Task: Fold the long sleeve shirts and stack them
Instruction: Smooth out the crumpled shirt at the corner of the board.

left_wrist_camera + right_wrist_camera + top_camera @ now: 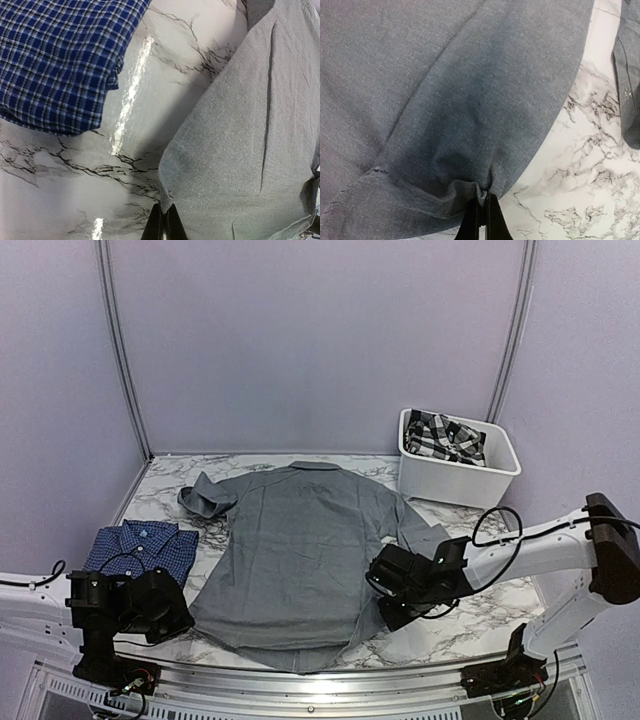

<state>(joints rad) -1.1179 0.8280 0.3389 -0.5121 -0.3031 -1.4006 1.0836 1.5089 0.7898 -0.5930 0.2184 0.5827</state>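
Top external view showed the grey shirt spread flat mid-table, its hem at 6 o'clock. The blue shirt lay already folded at 8 o'clock, apart from it. Left wrist view had the left gripper drawn narrow at the hem's 7 o'clock corner, apparently pinching the edge, though the bite looked thin. Right wrist view had the right gripper closed tight on a puckered bunch of grey cloth at the shirt's 4 o'clock edge.

The step, as I judged it, was a first fold of the grey shirt. Doing it well would mean lifting both arms together, keeping the cloth taut between them and carrying it toward 12 o'clock without dragging the body. The left grip deserved checking first, since a slip there would skew the crease. The bunched sleeve at 10 o'clock wanted tucking in before stacking.
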